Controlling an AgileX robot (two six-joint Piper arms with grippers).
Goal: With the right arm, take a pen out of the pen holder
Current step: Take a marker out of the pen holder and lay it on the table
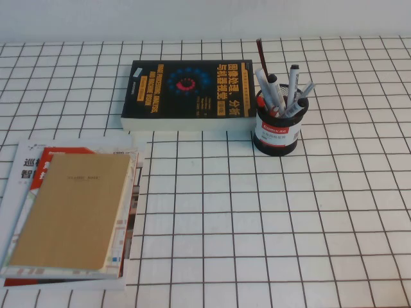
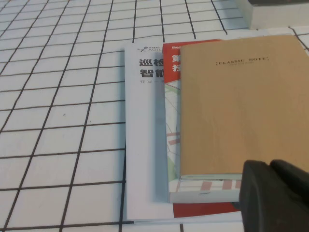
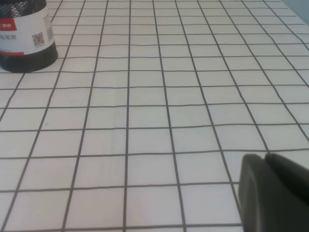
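A black mesh pen holder [image 1: 277, 133] with a white and red label stands at the back right of the table, holding several pens [image 1: 277, 92] that lean outward. Its lower part also shows in the right wrist view as the pen holder [image 3: 27, 42]. My right gripper [image 3: 266, 157] hovers low over bare gridded cloth, well short of the holder, fingers pressed together and holding nothing. My left gripper [image 2: 270, 165] hangs short of the near edge of the tan notebook [image 2: 244, 104], also shut and empty. Neither arm appears in the high view.
A thick dark book [image 1: 186, 95] lies just left of the pen holder. A stack of booklets topped by the tan notebook [image 1: 74, 208] sits at the front left. White gridded cloth [image 1: 270, 218] covers the table.
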